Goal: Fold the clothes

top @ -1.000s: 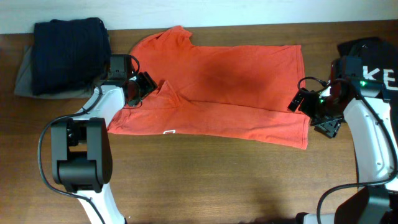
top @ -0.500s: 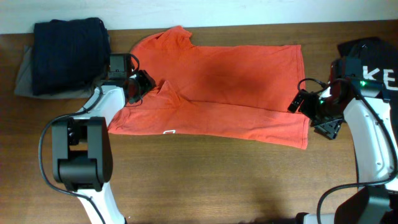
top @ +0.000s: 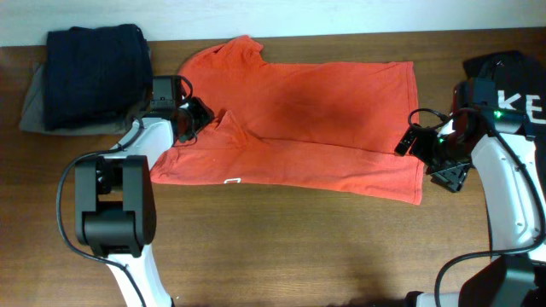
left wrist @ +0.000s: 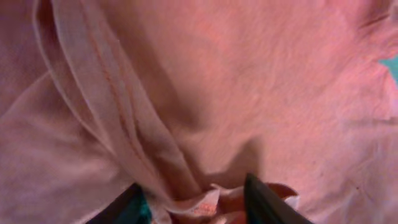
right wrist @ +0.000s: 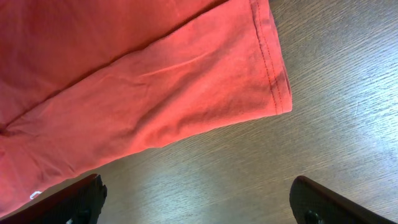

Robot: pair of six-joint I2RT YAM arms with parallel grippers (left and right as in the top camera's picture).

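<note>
Fold being started: shirt [top: 324, 111] bunched between left fingers [left wrist: 267, 202], grip uncertain; right fingers [right wrist: 71, 198] spread, hem [right wrist: 273, 81] must be pinched next.

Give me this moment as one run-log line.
T-shirt: spread on table | left pincer: open around fabric fold | right pincer: open beside hem corner

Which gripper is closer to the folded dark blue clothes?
Left. The left gripper is on the orange shirt right beside the dark blue clothes; the right gripper is at the shirt's opposite end, far from them.
</note>
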